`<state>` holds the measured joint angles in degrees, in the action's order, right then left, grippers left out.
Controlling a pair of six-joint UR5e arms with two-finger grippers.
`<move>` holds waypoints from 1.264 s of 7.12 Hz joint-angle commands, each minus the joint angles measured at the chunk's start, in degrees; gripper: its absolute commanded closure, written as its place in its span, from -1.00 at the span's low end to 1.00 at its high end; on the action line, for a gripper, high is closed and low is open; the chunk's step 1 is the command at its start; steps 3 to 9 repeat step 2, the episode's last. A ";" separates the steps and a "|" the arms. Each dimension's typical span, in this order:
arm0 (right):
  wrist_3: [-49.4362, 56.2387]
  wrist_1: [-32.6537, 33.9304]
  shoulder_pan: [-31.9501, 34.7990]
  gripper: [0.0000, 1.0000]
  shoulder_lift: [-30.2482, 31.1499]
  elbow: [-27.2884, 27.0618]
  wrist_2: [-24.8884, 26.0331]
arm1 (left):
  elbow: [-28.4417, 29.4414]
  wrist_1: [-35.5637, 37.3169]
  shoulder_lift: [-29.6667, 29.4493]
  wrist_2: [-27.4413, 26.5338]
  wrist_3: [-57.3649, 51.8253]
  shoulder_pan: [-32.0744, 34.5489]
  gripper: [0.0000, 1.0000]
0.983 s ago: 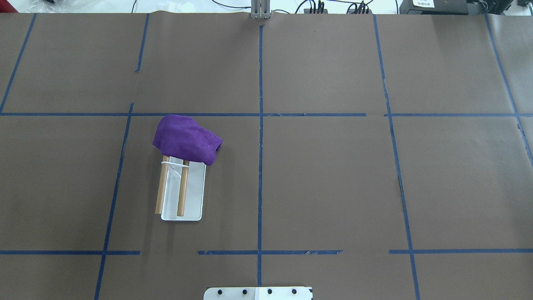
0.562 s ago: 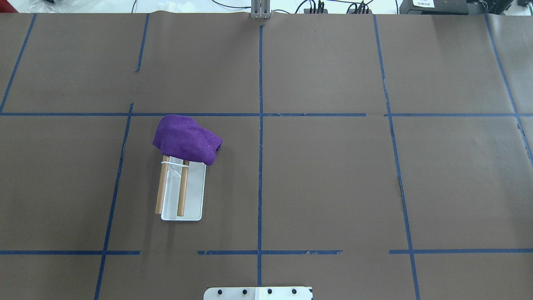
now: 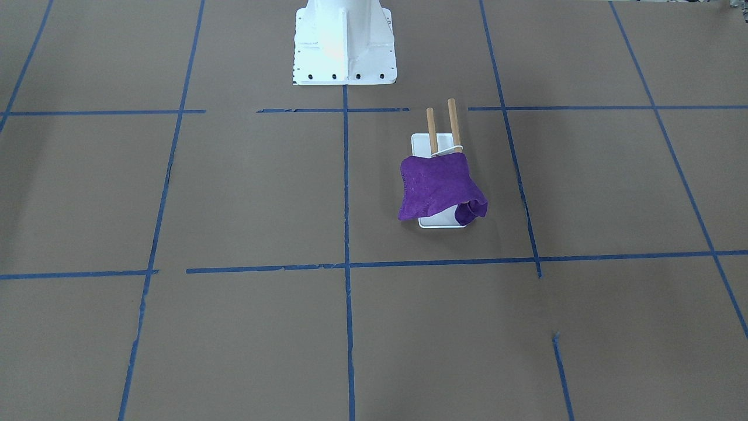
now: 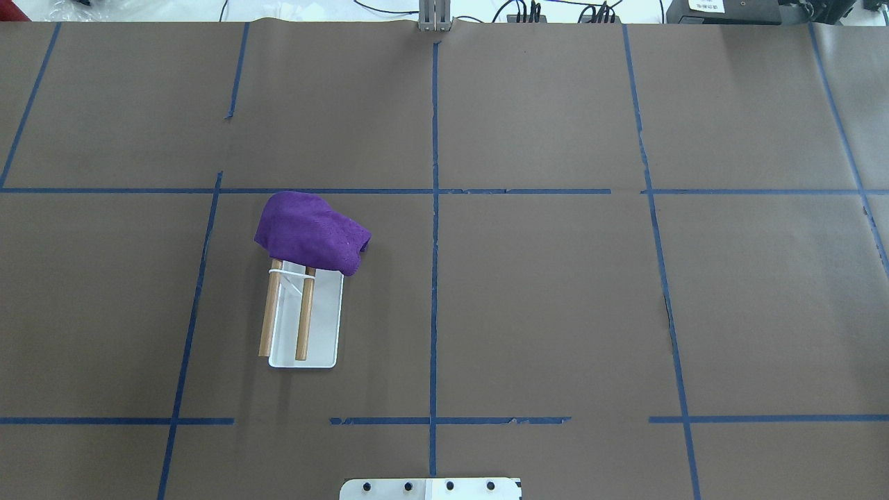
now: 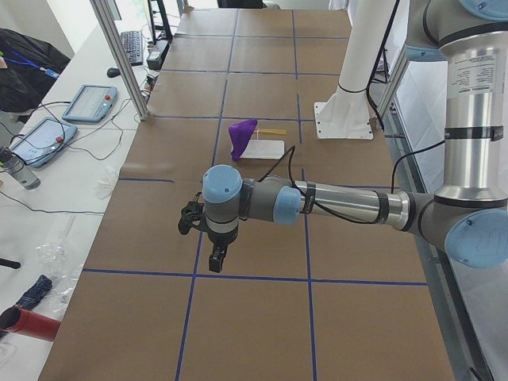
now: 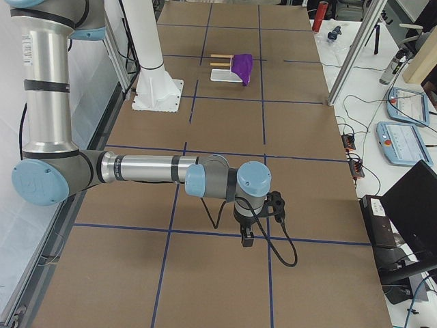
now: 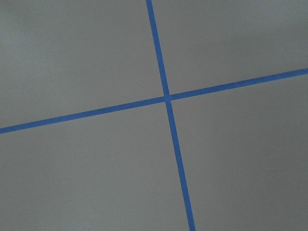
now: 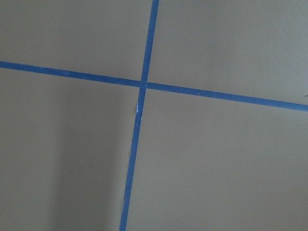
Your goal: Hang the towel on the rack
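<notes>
One towel (image 4: 310,232) drapes over the rack (image 4: 323,321).

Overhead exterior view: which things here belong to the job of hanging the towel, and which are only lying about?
Belong to the job:
small purple cloth towel, draped over one end of the rods
small rack with flat white base and two light-brown wooden rods

Only lying about:
blue tape lines on the brown table cover
white bolted robot pedestal base at the near edge
</notes>
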<state>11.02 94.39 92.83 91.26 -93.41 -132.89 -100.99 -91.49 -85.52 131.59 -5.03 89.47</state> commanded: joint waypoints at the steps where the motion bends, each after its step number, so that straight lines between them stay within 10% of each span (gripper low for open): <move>1: -0.04 0.00 -0.02 -1.00 -0.03 -0.02 0.00 | 0.00 0.00 0.00 0.16 -0.07 0.00 -1.00; 9: -0.04 0.00 -0.02 -1.00 -0.03 -0.02 0.00 | 0.09 0.00 -0.09 0.16 -0.07 0.00 -1.00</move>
